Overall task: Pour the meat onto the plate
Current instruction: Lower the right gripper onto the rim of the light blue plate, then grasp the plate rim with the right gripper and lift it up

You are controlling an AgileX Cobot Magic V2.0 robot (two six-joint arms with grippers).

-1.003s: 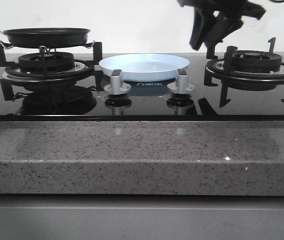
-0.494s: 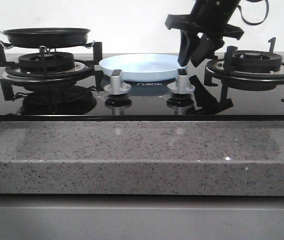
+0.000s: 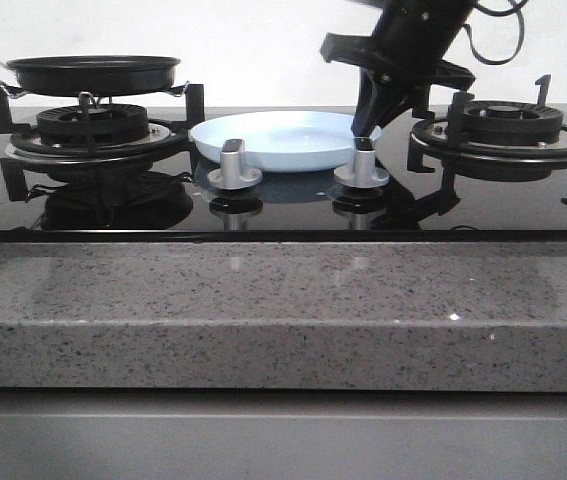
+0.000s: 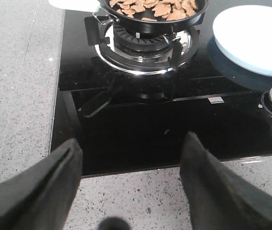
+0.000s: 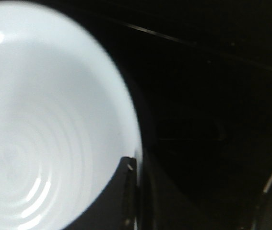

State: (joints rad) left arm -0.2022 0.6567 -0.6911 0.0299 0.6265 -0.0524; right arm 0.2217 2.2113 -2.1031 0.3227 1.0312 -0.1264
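The pale blue-white plate point(image 3: 281, 140) sits on the black glass hob between the two burners. It also shows in the left wrist view point(image 4: 255, 36) and the right wrist view point(image 5: 44, 120). My right gripper point(image 3: 365, 122) is down at the plate's right rim. In the right wrist view it point(image 5: 136, 165) is closed on that rim, one finger point(image 5: 124, 196) lying over the plate's inside. The meat point(image 4: 155, 7), orange-brown slices, lies in the black frying pan point(image 3: 93, 72) on the left burner. My left gripper point(image 4: 131, 153) is open and empty above the hob's front edge.
Two silver knobs point(image 3: 233, 165) point(image 3: 362, 162) stand just in front of the plate. The right burner's black grate point(image 3: 508, 135) is close beside my right gripper. A speckled grey stone counter point(image 3: 283, 310) runs along the front.
My right gripper has come down and leftward from above the right burner onto the plate's right rim. The plate has shifted slightly forward.
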